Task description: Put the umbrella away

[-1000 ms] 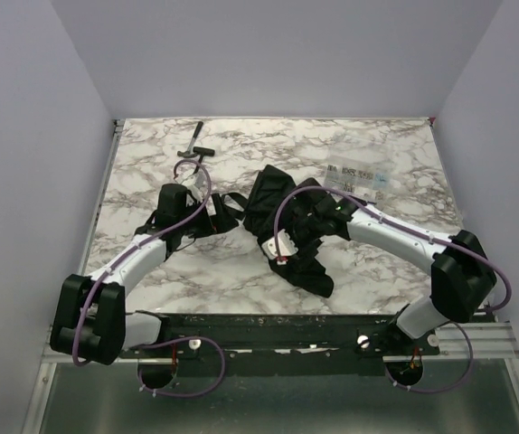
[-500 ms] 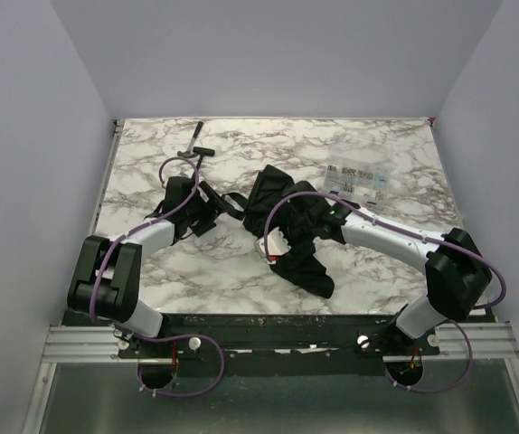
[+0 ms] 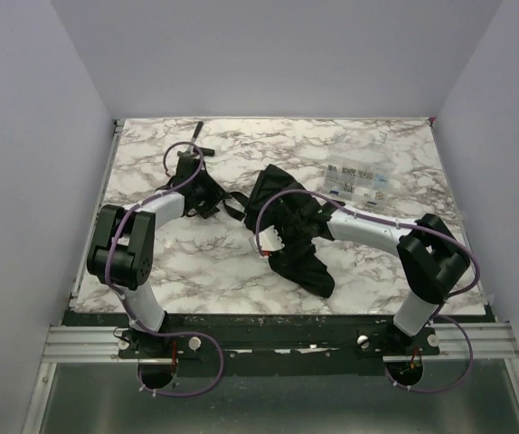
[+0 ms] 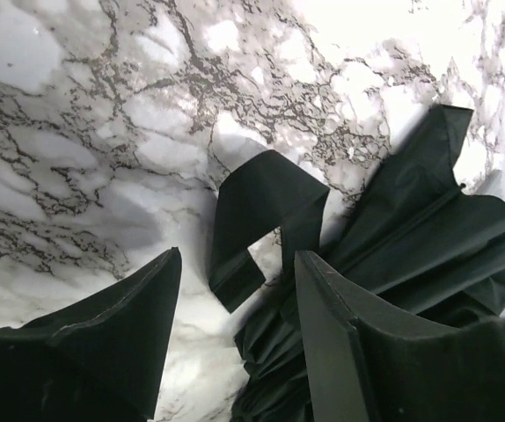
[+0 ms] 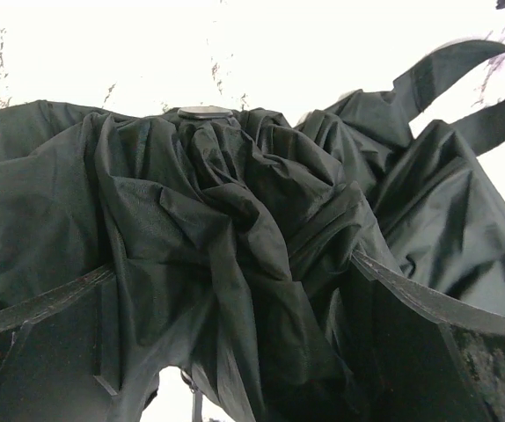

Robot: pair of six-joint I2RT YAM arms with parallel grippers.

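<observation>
The marble table (image 3: 196, 271) carries everything. The umbrella (image 3: 303, 265) lies near its middle, collapsed but loose, its black canopy spread in a crumpled heap with a strap (image 4: 266, 198) trailing off its left side.

The right gripper (image 5: 230, 264) sits low over the heap, jaws wide apart, straddling a thick bunch of fabric without squeezing it. The left gripper (image 4: 237, 255) hangs above the strap's folded loop, jaws partly apart with nothing between them but that loop and bare marble. A clear box (image 3: 357, 179) lies beyond the umbrella to the right, and a thin hammer (image 3: 196, 128) pokes out at the far left.

Risks, as I judge them:
- The right jaws may catch only slack cloth, so the canopy would stretch or slide while the ribs stay put
- The strap lies flat on the marble, so the left fingers could scrape the surface or pinch one layer and lose it
- With both arms pulling on soft fabric, the bundle could twist open rather than gather

Hard to make out:
- The shaft and handle are buried under the canopy; only a small round cap (image 5: 204, 112) shows at the heap's far edge
- The left arm covers part of the hammer
- Where the umbrella should go is not in view
</observation>
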